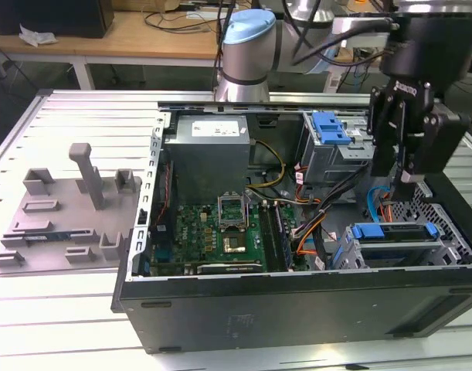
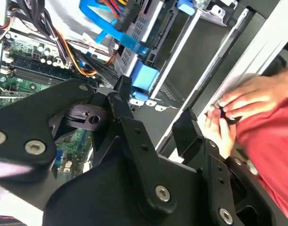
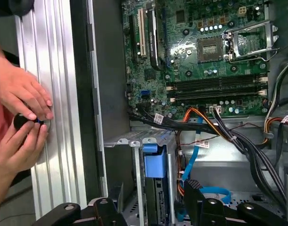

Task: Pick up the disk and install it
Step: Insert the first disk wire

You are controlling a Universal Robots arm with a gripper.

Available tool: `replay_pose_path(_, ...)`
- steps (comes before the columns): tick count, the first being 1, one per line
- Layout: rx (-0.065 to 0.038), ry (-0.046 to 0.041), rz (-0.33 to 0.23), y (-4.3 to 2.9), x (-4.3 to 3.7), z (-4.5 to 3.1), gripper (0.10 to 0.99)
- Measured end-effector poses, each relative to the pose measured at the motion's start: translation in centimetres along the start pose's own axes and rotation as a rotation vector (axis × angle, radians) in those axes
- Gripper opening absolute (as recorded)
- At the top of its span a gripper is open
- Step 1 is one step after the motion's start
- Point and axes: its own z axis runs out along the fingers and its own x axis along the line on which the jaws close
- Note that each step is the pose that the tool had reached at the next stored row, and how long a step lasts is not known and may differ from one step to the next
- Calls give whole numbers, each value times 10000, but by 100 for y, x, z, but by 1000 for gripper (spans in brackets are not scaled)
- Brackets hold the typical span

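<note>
The disk (image 1: 394, 234), silver-grey in a blue carrier bracket, sits in the drive cage at the exterior view's right end of the open computer case (image 1: 297, 301). Its blue carrier also shows edge-on, the disk (image 3: 155, 165) in the first wrist view and the disk (image 2: 144, 77) in the second. My black gripper (image 1: 409, 174) hangs above that cage, a little clear of it. In both wrist views the gripper (image 2: 154, 102) (image 3: 151, 197) is open, with nothing between its fingers.
A person's hands (image 3: 21, 117) (image 2: 238, 108) hold a small dark object on the aluminium table (image 3: 54, 94) right beside the case wall. Inside are the motherboard (image 1: 220, 224), power supply (image 1: 208, 147), loose cables (image 1: 313, 224) and an upper cage with a blue bracket (image 1: 332, 127). A grey fixture (image 1: 66, 209) lies left.
</note>
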Motion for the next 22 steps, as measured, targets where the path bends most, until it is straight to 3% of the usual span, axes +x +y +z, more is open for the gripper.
replay_pose_path(1,14,183,-5,5,-67,-17,608)
replay_pose_path(2,29,382,-8,10,-139,-35,478)
replay_pose_path(3,42,542,-11,14,-196,-50,416)
replay_pose_path(4,51,661,-14,17,-233,-59,416)
replay_pose_path(5,64,833,-18,19,-273,-70,416)
replay_pose_path(6,72,937,-21,22,-306,-79,353)
replay_pose_path(8,78,982,-27,15,-340,-88,353)
replay_pose_path(10,68,981,-26,-97,-351,-81,353)
replay_pose_path(13,19,982,-46,-397,-406,-56,353)
replay_pose_path(14,21,989,-47,-422,-444,-48,353)
replay_pose_path(19,35,990,-32,-413,-583,8,353)
replay_pose_path(22,73,993,289,-411,-595,36,353)
